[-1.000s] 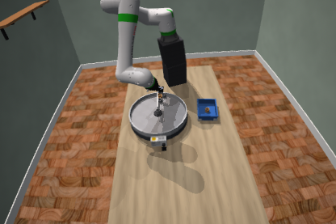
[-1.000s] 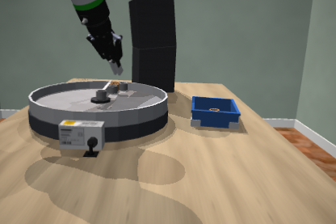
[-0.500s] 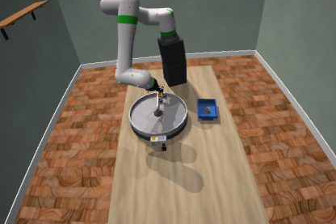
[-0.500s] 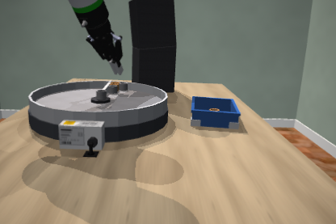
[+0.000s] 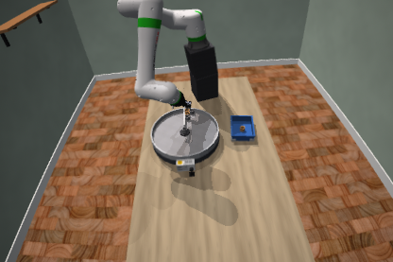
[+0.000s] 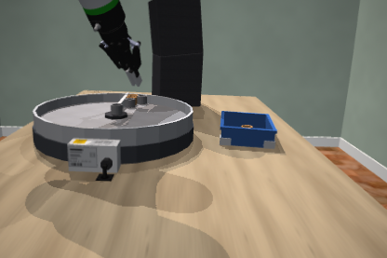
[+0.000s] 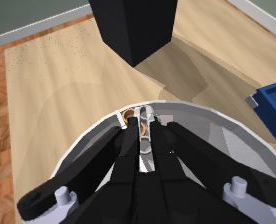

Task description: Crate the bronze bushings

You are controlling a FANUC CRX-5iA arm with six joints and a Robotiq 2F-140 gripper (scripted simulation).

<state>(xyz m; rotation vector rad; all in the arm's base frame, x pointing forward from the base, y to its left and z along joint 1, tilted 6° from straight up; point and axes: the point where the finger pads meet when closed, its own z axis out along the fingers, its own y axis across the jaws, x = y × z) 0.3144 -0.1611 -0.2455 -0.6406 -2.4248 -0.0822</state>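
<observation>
The grey turning table (image 5: 185, 134) stands on the wooden bench, also seen in the exterior view (image 6: 113, 123). At its far rim lies a short row of bushings: bronze ones (image 7: 130, 114) and steel ones (image 6: 141, 99). Two bronze bushings show beside two steel ones. In the wrist view my fingers partly hide the row. My gripper (image 6: 135, 76) is partly open and empty, tilted, a little above these bushings; it also shows in the top view (image 5: 188, 106). The blue crate (image 6: 247, 128) stands right of the table and holds one bronze bushing (image 6: 246, 126).
A black column (image 6: 177, 47) stands just behind the turning table, close to my gripper. A dark hub (image 6: 115, 111) rises at the table's centre. A grey control box (image 6: 94, 154) sits on the table's front side.
</observation>
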